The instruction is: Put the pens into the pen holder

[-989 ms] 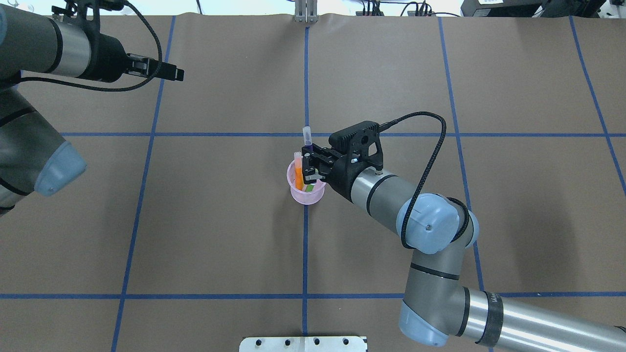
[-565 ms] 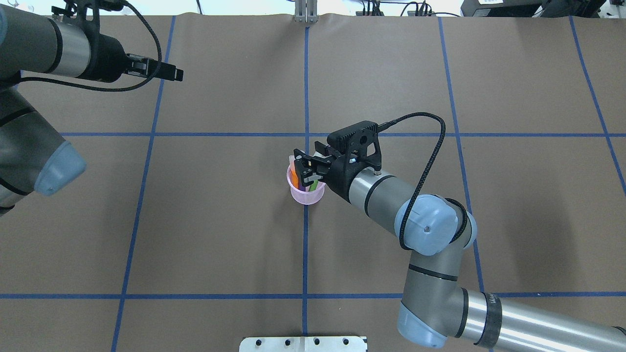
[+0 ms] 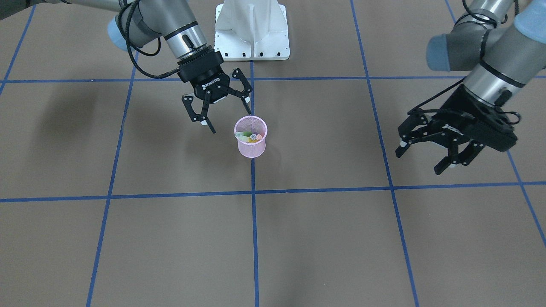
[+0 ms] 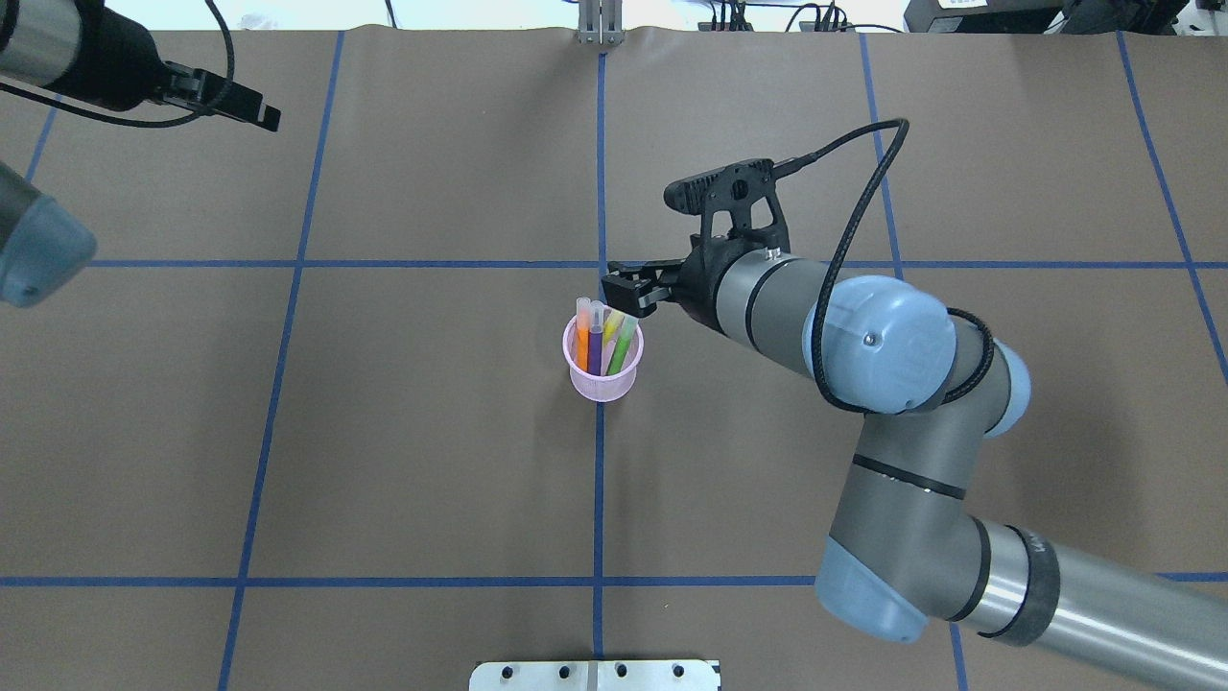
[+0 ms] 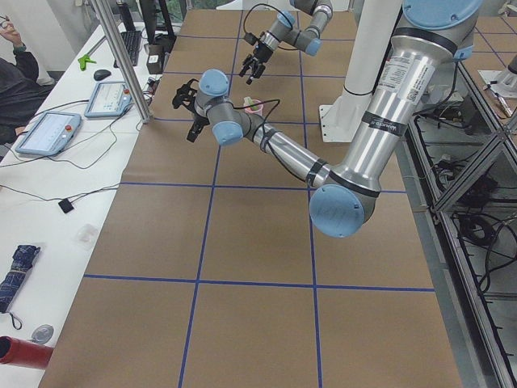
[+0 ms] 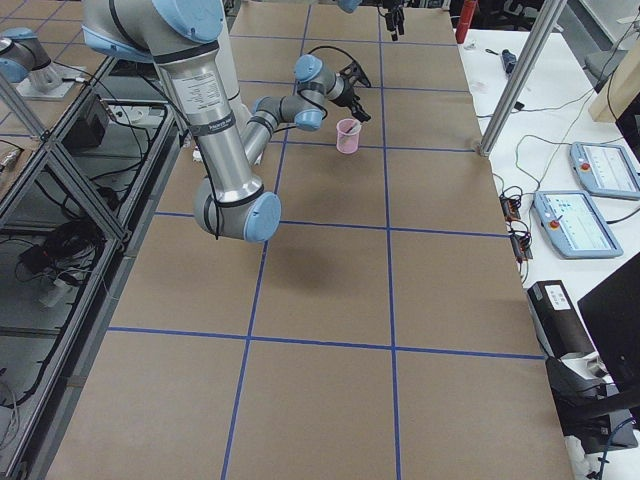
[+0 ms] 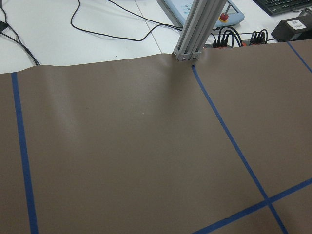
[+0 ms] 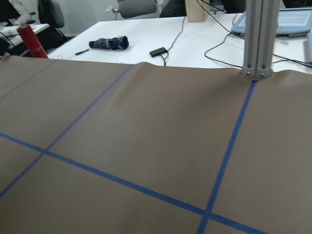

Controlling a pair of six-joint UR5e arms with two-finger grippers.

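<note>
Front-facing view: the pink mesh pen holder (image 3: pixel 251 150) is standing on a blue tape line (image 3: pixel 253 181), holding the pens (image 3: pixel 249 137). The right gripper (image 3: pixel 229 114) is hovering just beside it, jaws wide, empty. The left gripper (image 3: pixel 420 161) is hanging well apart, also wide. Overhead view: 4 pens are leaning inside: orange, purple, yellow, green.

Four slim coloured marker pens (image 4: pixel 604 341) stand inside the small pink wire-mesh cup (image 4: pixel 602 386) at mid-table (image 4: pixel 413 451). The right gripper (image 3: pixel 228 113) hangs just beside the cup, on its right. The left gripper (image 3: pixel 420 161) is well apart, leftward.
</note>
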